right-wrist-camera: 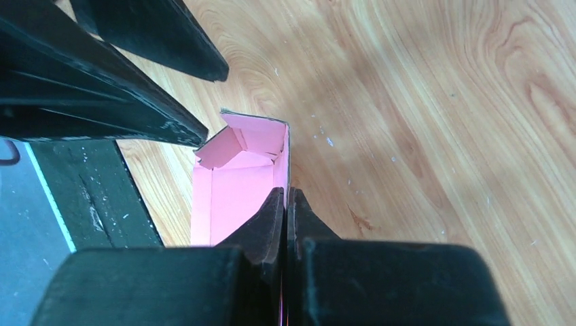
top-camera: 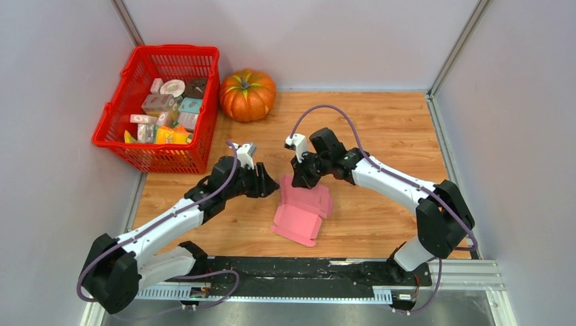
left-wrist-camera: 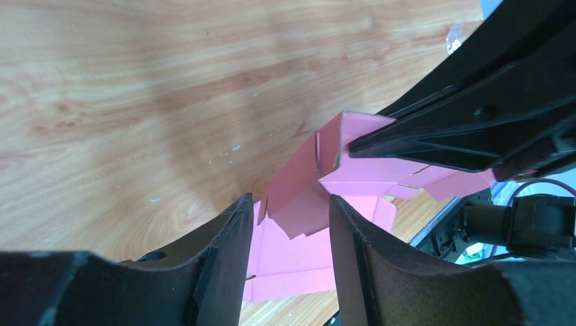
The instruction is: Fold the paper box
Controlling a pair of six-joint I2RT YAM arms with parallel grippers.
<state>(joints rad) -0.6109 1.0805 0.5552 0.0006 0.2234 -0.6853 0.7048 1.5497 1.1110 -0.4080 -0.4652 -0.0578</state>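
The pink paper box lies half folded on the wooden table, one end raised into walls and the rest flat. My right gripper is shut on one upright side wall of the paper box; a thin pink edge shows between its closed jaws. My left gripper stands open just left of the box. In the left wrist view the paper box shows through the gap of the left gripper, with nothing between the fingers. The right fingers reach onto the box's raised flap.
A red basket of small packages stands at the far left, with an orange pumpkin beside it. Grey walls close in both sides and the back. A black rail runs along the near edge.
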